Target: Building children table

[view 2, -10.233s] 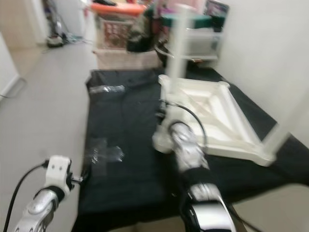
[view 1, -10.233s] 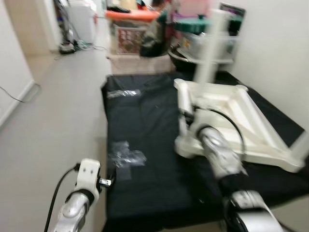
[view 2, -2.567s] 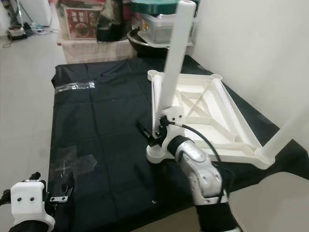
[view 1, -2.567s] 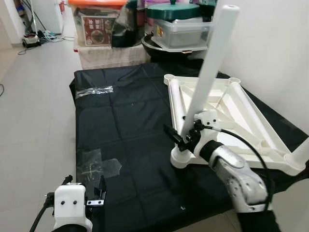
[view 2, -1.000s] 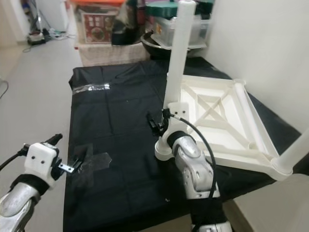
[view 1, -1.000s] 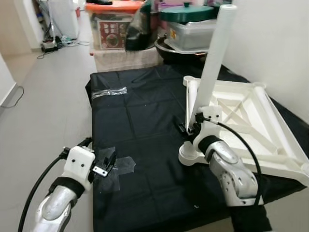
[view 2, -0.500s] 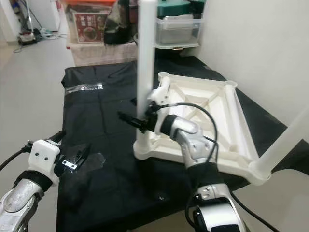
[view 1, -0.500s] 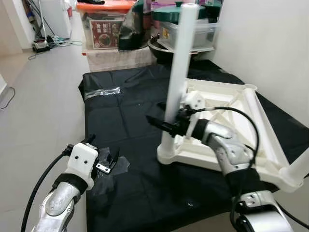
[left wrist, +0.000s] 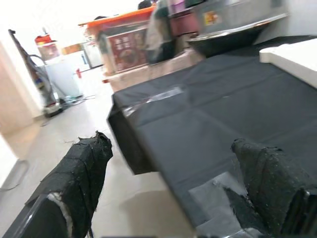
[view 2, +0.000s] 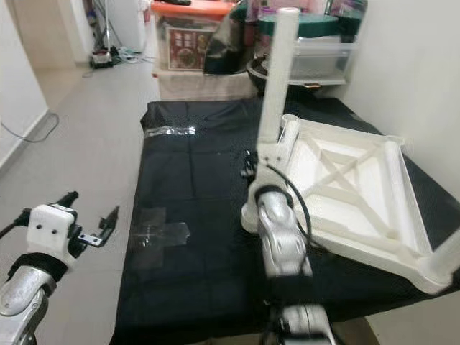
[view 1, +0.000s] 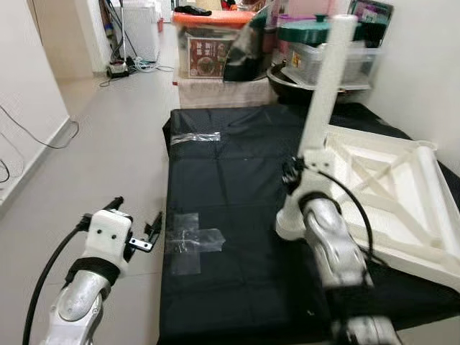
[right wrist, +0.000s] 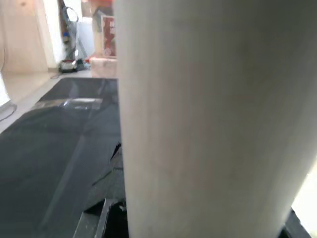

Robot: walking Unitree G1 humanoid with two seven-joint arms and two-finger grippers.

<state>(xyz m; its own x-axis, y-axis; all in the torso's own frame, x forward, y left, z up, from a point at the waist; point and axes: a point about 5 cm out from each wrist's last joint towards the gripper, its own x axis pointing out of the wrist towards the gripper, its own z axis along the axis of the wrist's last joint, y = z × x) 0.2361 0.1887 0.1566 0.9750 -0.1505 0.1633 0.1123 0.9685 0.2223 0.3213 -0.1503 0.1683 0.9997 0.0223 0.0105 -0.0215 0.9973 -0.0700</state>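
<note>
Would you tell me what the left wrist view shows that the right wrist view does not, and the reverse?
Left wrist view: the left gripper, open, over the edge of the cloth, a tape patch, bare floor and a corner of the tabletop. Right wrist view: the white leg close up, with the right gripper at it. Both: the black cloth, the tape strip at its far end and the orange-lidded box.
</note>
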